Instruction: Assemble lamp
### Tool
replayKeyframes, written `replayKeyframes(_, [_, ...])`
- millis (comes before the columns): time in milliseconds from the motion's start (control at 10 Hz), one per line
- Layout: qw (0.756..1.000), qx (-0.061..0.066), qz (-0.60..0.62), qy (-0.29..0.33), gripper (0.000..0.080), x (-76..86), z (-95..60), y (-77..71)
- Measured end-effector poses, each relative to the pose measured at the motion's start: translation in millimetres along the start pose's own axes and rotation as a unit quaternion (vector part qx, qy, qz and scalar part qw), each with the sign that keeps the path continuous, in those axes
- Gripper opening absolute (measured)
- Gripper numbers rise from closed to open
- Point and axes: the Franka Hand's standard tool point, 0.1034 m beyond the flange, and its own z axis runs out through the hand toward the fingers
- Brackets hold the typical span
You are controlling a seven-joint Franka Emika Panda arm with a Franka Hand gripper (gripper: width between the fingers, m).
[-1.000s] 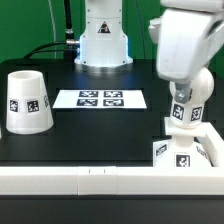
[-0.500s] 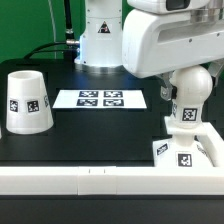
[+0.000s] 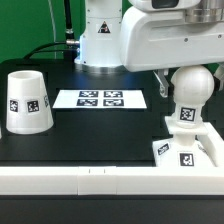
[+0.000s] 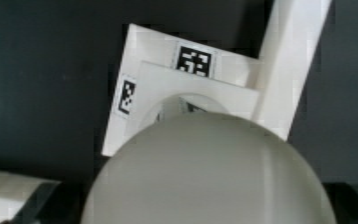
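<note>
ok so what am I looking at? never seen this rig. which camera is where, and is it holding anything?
A white robot arm with a two-finger pincer is building a lamp. One picture comes from a camera off the arm, the other from a camera on its wrist. On the black table: a cup-like shade at the exterior view's left, the rig's flat marker board in the middle, and at the right the square base with the bulb standing upright on it. The pincer is at the bulb, which fills the wrist view, and it is holding the bulb between its fingers.
</note>
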Motion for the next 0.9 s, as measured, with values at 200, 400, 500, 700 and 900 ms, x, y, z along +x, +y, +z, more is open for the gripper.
replayKeyframes(200, [0.996, 0.001, 0.088, 0.012, 0.0578, -2.2, 0.5, -1.9])
replayKeyframes(400, [0.983, 0.009, 0.182, 0.012, 0.0578, -2.1, 0.0, -2.6])
replayKeyframes(500, [0.975, 0.016, 0.222, 0.011, 0.0578, -2.0, 0.0, -2.0])
replayKeyframes(700, [0.948, 0.029, 0.316, 0.006, 0.0578, -1.7, 0.0, -0.7])
replayKeyframes(900, [0.915, 0.044, 0.402, 0.003, 0.0578, -0.8, 0.6, 0.7])
